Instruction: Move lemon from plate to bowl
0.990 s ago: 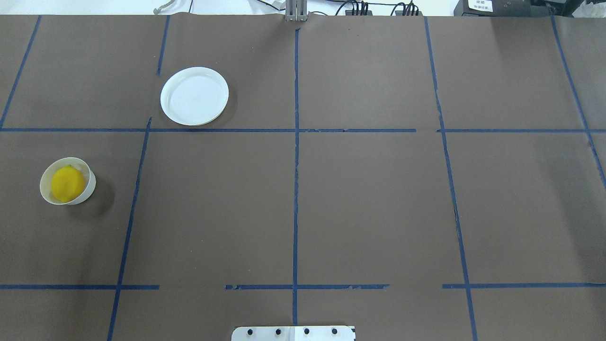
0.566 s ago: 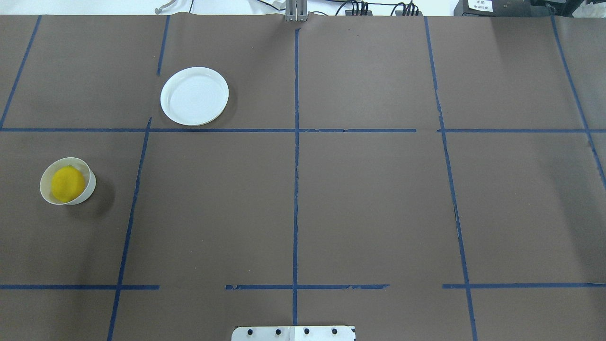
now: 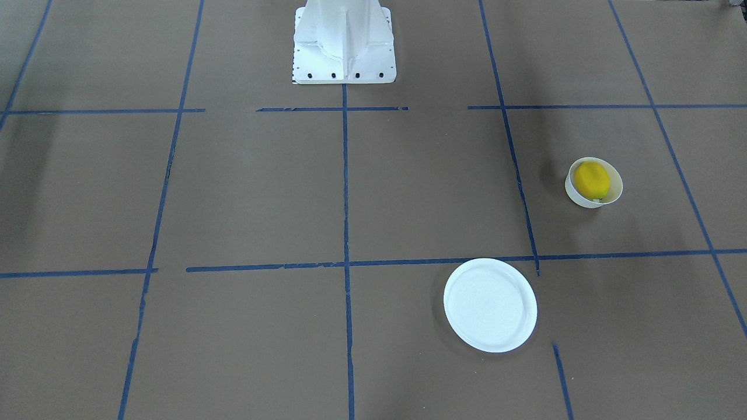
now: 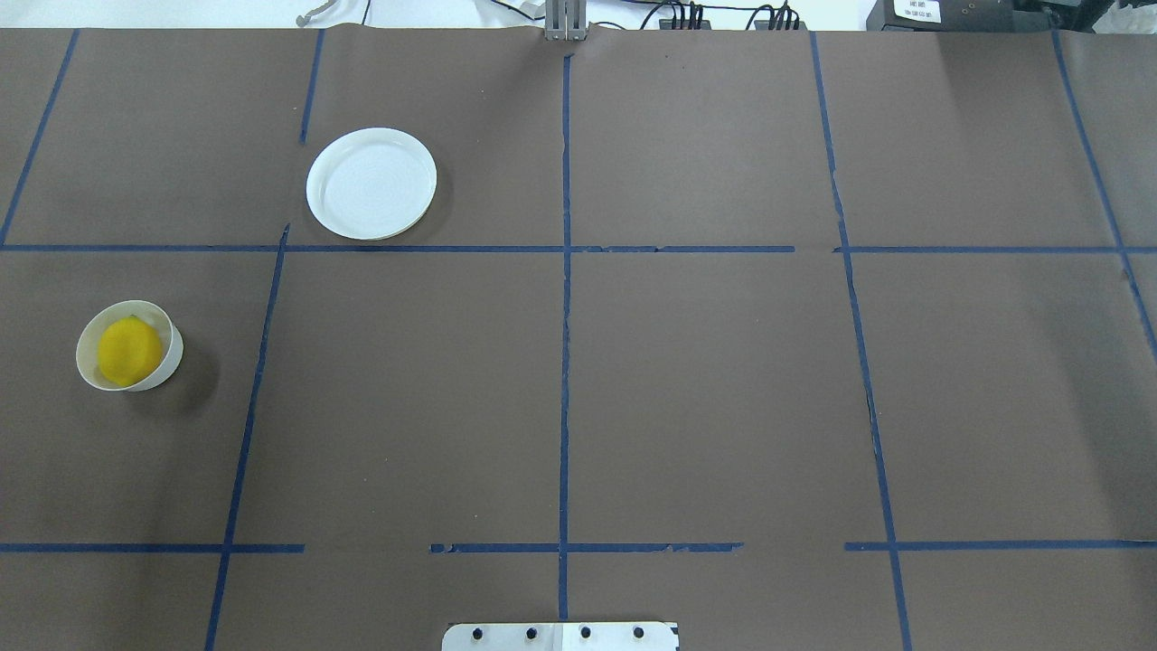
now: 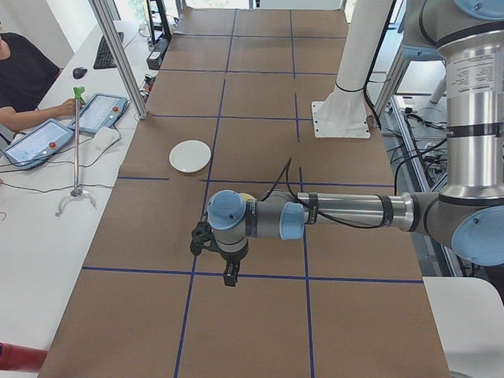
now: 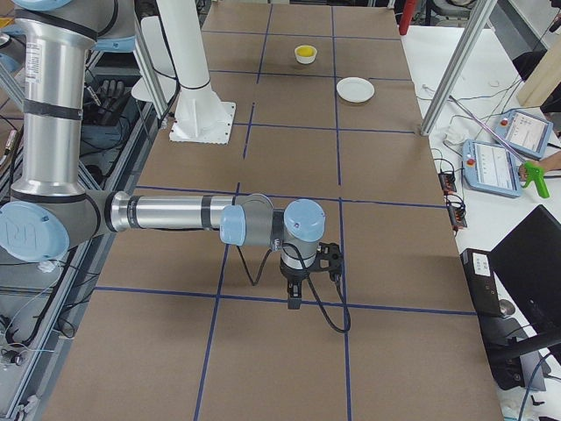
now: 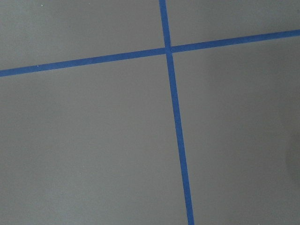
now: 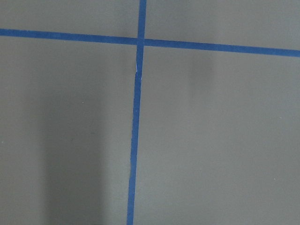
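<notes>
The lemon (image 4: 129, 351) lies inside the small white bowl (image 4: 174, 355) at the table's left side; both also show in the front-facing view, lemon (image 3: 592, 179) in bowl (image 3: 575, 198). The flat white plate (image 4: 371, 183) stands bare farther back, also in the front-facing view (image 3: 490, 305). Neither gripper shows in the overhead or front-facing view. My left gripper (image 5: 228, 276) appears only in the exterior left view, pointing down over the table. My right gripper (image 6: 294, 300) appears only in the exterior right view, far from the bowl (image 6: 305, 54). I cannot tell whether either is open or shut.
The brown table cover carries a grid of blue tape. The white robot pedestal (image 3: 343, 41) stands at the table's near edge. Aluminium posts, tablets (image 5: 98, 113) and an operator sit along the far side table.
</notes>
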`<action>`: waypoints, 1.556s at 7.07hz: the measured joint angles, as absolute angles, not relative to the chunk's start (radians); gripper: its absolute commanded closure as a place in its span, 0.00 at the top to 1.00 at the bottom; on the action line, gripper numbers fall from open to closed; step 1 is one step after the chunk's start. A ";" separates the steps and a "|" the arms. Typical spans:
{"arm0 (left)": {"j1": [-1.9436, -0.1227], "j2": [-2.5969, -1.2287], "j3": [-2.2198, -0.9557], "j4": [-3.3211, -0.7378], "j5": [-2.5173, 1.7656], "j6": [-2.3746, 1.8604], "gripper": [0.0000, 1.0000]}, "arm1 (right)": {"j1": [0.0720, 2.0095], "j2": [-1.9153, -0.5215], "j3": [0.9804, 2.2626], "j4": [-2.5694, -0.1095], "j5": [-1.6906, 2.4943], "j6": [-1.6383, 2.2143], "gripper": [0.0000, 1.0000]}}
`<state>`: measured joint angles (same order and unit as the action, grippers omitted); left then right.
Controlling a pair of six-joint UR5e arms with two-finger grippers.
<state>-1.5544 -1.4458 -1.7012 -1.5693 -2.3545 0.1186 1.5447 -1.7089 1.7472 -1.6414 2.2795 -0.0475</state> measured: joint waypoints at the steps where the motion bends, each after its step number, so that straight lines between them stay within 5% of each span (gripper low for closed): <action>1: -1.555 -1.446 -1.701 -1.560 -2.355 0.118 1.00 | 1.545 -1.709 1.747 -1.641 2.279 -0.048 1.00; 11: -1.630 -1.450 -1.715 -1.543 -2.349 0.080 1.00 | 1.545 -1.709 1.747 -1.641 2.279 -0.048 1.00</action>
<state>-1.6298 -1.4497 -1.7149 -1.5432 -2.3486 0.0801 1.5447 -1.7088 1.7472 -1.6414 2.2795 -0.0476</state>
